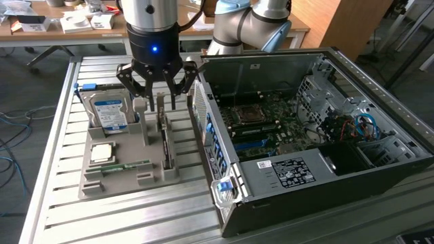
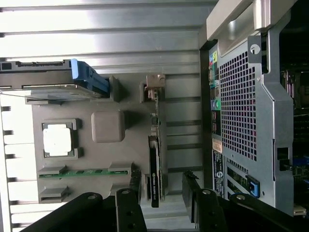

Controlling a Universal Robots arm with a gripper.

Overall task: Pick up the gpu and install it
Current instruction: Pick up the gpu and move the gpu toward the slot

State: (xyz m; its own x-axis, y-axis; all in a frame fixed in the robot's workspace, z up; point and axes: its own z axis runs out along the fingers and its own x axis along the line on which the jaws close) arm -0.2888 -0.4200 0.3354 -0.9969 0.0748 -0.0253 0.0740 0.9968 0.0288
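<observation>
Pincer (image 1: pixel 157 100) is hanging spread wide over the grey tray's (image 1: pixel 122 179) slot, where the gpu (image 1: pixel 164 138) is standing on edge. You are risking clipping the thin card and tipping it in the tray if alignment is drifting.

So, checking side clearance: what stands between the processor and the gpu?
One grey post of the holder stands there, clearest in the wrist view.
</observation>
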